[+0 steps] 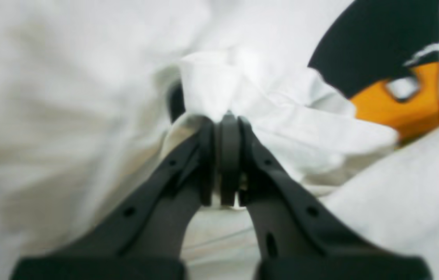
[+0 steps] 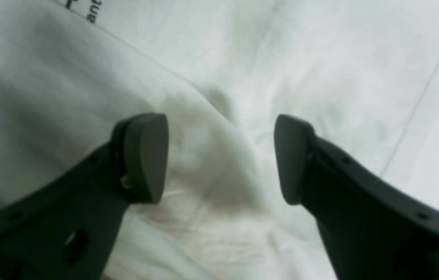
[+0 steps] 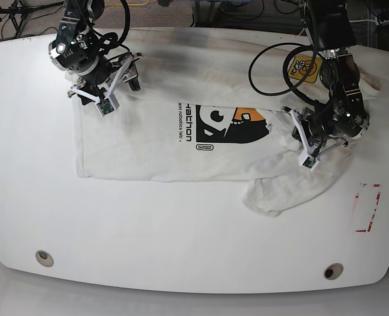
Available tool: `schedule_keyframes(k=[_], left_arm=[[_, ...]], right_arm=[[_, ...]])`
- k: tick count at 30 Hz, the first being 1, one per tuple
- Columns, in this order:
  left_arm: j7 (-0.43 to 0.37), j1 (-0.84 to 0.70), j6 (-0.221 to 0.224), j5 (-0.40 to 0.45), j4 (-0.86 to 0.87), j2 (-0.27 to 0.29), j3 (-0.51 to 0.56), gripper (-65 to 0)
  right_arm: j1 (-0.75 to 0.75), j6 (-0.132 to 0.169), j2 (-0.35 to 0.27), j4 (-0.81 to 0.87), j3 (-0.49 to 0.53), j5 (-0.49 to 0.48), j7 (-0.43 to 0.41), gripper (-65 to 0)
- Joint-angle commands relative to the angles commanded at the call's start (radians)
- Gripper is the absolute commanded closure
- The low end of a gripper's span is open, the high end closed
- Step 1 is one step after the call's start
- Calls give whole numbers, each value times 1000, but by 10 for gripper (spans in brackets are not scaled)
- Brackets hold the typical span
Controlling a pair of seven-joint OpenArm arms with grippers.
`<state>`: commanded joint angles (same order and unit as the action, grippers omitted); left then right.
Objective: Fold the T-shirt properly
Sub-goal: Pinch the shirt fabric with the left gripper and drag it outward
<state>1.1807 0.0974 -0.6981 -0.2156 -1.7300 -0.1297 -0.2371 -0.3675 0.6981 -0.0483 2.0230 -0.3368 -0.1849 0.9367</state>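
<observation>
Base view: the cream T-shirt (image 3: 174, 151) lies spread across the far part of the white table (image 3: 181, 230), its length running from side to side, with a black and orange face print (image 3: 230, 125) and black lettering (image 3: 184, 122) facing up near its middle. A long band of the cloth is turned over along the far edge, above the print, and a small yellow-orange patch (image 3: 304, 68) shows on it toward the picture's right. One short sleeve (image 3: 276, 192) sticks out toward the near side of the table, below and to the right of the print. The left gripper (image 3: 298, 135) is over the T-shirt on the picture's right, between the print and the shirt's end. In the left wrist view its fingertips are brought together on a bunched, raised pinch of the cloth, with the orange part of the print just beside. The right gripper (image 3: 120, 81) is at the other end, above the folded band. In the right wrist view its fingers stand wide apart, with a soft ridge of cloth running between them and nothing gripped. Two round metal discs (image 3: 44, 258) sit in the near corners of the tabletop.
</observation>
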Motion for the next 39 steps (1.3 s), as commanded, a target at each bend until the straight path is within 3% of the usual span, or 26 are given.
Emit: schedule_keyframes(k=[20, 34, 39], left_arm=[[14, 68, 0, -17, -58, 14, 25, 0], [14, 129, 0, -49, 11, 14, 26, -1], [14, 140, 0, -49, 55, 12, 25, -103]], right_arm=[[9, 0, 0, 0, 0, 0, 0, -409], [11, 0, 0, 0, 0, -2, 2, -409], [9, 0, 0, 0, 0, -2, 2, -409]])
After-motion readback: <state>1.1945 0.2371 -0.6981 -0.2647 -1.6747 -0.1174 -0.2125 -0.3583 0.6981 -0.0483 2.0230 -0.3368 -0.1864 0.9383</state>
